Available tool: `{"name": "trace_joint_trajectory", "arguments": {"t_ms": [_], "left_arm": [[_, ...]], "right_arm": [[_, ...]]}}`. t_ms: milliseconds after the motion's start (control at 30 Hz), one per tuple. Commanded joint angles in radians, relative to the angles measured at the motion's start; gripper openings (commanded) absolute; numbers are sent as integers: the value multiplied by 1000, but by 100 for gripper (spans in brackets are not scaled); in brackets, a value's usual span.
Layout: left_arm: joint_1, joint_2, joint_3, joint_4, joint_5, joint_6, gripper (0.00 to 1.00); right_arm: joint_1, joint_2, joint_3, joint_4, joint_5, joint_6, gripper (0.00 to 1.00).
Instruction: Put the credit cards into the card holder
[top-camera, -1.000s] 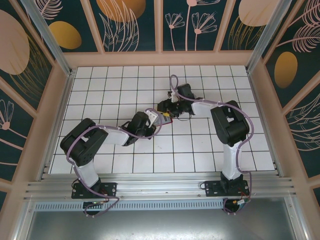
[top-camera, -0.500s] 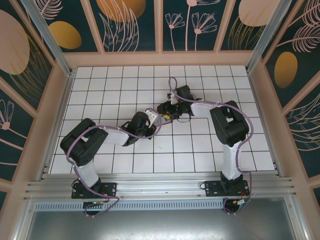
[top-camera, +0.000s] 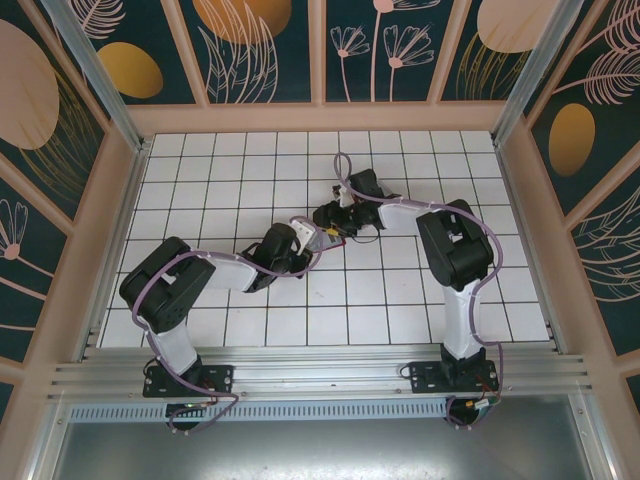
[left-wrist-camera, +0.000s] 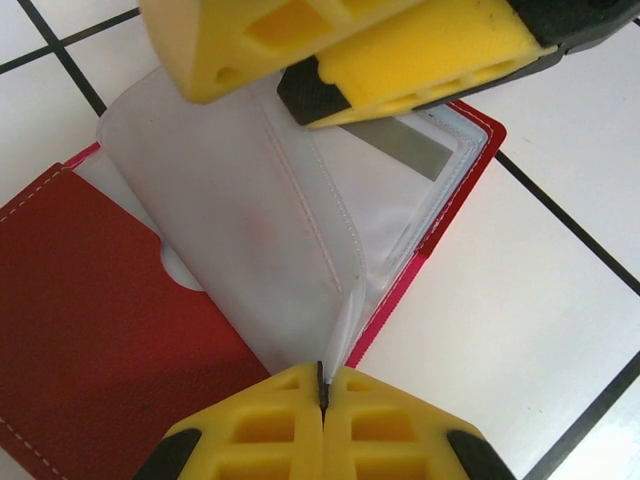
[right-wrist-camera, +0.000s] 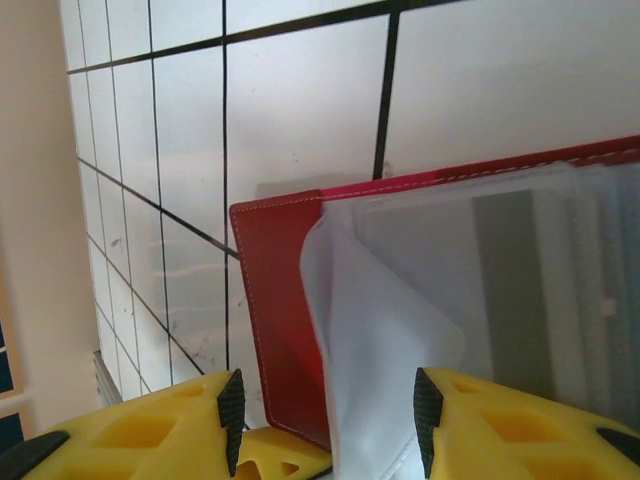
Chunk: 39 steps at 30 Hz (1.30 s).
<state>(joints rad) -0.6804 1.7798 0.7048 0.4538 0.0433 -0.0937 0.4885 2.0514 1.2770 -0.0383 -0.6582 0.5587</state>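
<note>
The red card holder (left-wrist-camera: 90, 300) lies open on the white tiled table, its clear plastic sleeves (left-wrist-camera: 250, 220) fanned upward. My left gripper (left-wrist-camera: 322, 385) is shut on the lower edge of one sleeve and holds it raised. My right gripper (right-wrist-camera: 322, 400) stands open over the holder (right-wrist-camera: 275, 300), with a loose sleeve leaf (right-wrist-camera: 380, 340) between its fingers but touching neither pad. Its yellow fingers (left-wrist-camera: 400, 70) hang over the holder's far side. A grey strip (left-wrist-camera: 405, 145) shows through the sleeves. The credit cards are out of view. From above, both grippers (top-camera: 318, 238) (top-camera: 335, 220) meet mid-table.
The white gridded table (top-camera: 200, 170) is walled by a tan frame on three sides, with an aluminium rail along the near edge. The two arms cross the table's middle. One yellow finger (right-wrist-camera: 285, 455) of the left gripper sits just below the holder's corner.
The right arm has lowered slightly over the holder. The left gripper has kept its hold on the sleeve.
</note>
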Motion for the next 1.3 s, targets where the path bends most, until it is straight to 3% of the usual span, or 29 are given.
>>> {"name": "trace_joint_trajectory", "arguments": {"t_ms": [0, 533, 567, 667, 800, 1267], "left_arm": [[5, -26, -14, 22, 2, -16, 0], [4, -26, -16, 29, 3, -26, 3], [4, -27, -15, 27, 7, -27, 6], [4, -32, -14, 24, 7, -40, 31], [5, -60, -42, 35, -26, -61, 49], [23, -425, -284, 35, -144, -215, 52]], "right_arm": [[-8, -36, -17, -24, 28, -22, 51], [52, 8, 65, -20, -14, -2, 52], [53, 12, 79, -25, -9, -2, 52], [53, 30, 115, -46, -17, -9, 52], [73, 42, 123, -42, -34, 0, 52], [131, 118, 182, -57, -59, 17, 53]]}}
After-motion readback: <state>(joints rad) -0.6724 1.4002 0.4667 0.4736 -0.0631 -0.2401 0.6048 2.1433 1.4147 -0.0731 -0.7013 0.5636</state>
